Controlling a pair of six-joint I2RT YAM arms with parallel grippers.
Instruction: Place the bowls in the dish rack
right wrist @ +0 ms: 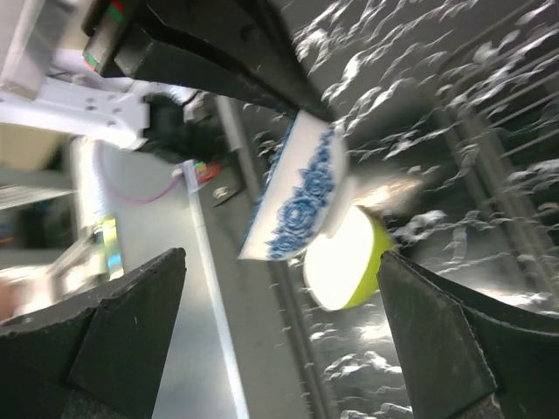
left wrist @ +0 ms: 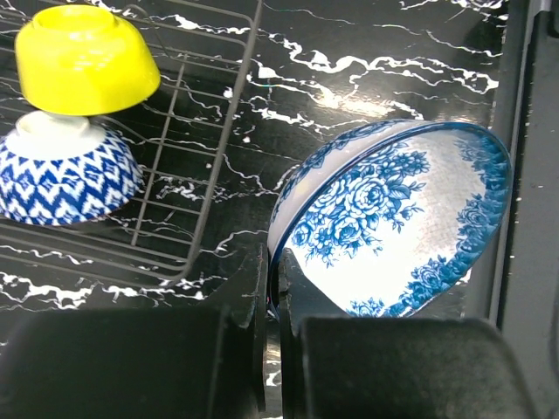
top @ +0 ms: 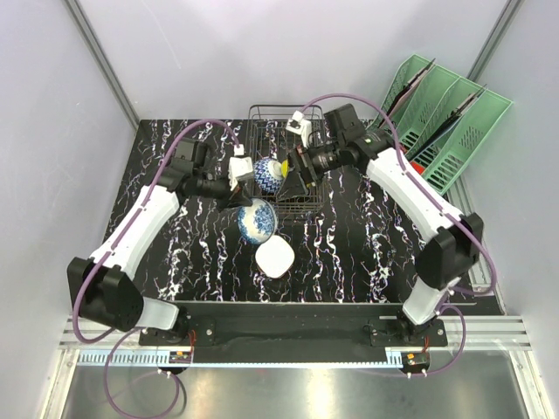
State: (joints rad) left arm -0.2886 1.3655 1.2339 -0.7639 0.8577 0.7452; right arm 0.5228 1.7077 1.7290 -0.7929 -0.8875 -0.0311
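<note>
My left gripper (top: 243, 202) is shut on the rim of a white bowl with blue flowers (top: 258, 221), held tilted well above the table in front of the dish rack (top: 262, 109). In the left wrist view the fingers (left wrist: 301, 297) pinch that floral bowl (left wrist: 402, 218) at its near rim. Inside the rack (left wrist: 236, 96) a yellow bowl (left wrist: 87, 57) stands on its side next to a blue-and-white patterned bowl (left wrist: 65, 175). A lime-green bowl with a white inside (top: 275, 258) rests on the table below the floral bowl. My right gripper (top: 293, 186) hovers open over the rack's front, holding nothing.
A mint-green slotted file organizer (top: 437, 113) stands at the back right, beside the right arm. The right wrist view shows the floral bowl (right wrist: 301, 196) and the lime-green bowl (right wrist: 345, 262) between my wide-apart right fingers, with the table's near edge beyond them.
</note>
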